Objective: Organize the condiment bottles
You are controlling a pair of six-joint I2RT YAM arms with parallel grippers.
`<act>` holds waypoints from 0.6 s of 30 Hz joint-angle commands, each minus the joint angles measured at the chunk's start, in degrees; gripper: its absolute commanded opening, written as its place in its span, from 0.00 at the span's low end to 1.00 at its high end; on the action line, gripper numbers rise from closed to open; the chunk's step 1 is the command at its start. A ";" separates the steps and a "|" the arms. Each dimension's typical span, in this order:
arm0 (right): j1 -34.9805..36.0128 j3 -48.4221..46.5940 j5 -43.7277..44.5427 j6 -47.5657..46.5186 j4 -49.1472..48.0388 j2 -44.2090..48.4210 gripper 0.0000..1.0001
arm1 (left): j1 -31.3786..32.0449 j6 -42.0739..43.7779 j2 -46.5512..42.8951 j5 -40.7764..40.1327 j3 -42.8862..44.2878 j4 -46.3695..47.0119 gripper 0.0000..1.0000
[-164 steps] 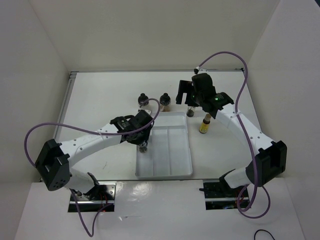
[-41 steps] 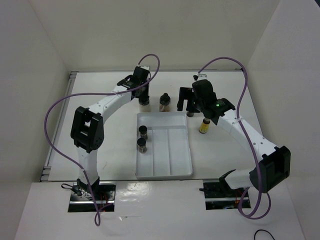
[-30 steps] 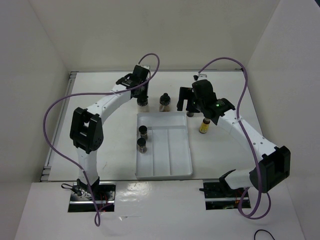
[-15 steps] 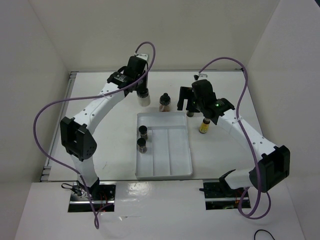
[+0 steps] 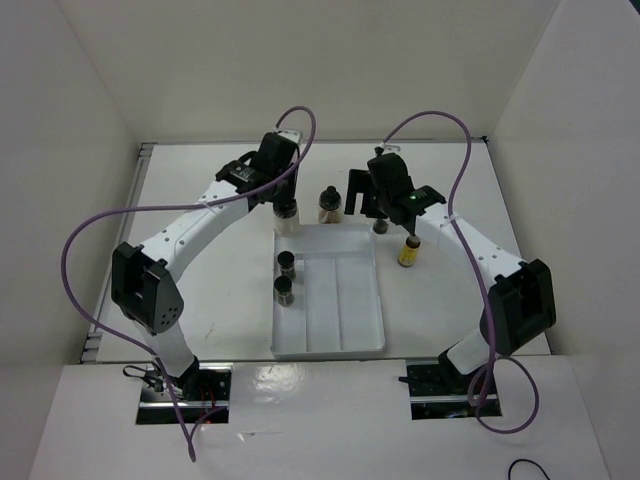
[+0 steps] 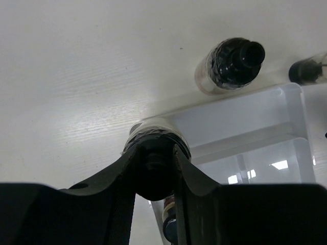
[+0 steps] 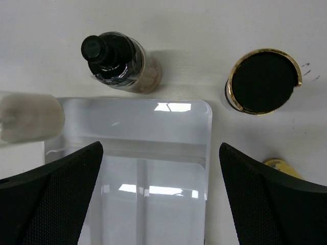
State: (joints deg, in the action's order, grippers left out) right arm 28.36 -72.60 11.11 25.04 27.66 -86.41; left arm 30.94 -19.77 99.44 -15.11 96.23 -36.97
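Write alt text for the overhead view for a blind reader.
The left gripper, shut on a pale bottle, holds it at the far left corner of the white tray; two dark bottles stand in its left compartment. The right gripper hangs open near the far right corner.
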 commanded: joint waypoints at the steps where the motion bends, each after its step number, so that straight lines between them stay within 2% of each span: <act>1: 0.56 -4.56 0.05 0.89 -4.19 -2.34 0.99 | 0.87 -0.88 -3.73 0.00 -1.38 5.23 0.00; 18: 0.56 -11.87 0.66 0.89 -5.78 -11.58 0.96 | 1.41 -3.17 -3.73 1.23 -9.47 10.34 0.00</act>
State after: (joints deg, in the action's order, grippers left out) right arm 28.36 -81.49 10.72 26.04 24.82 -96.77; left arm 32.08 -21.45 99.33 -14.11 87.33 -31.22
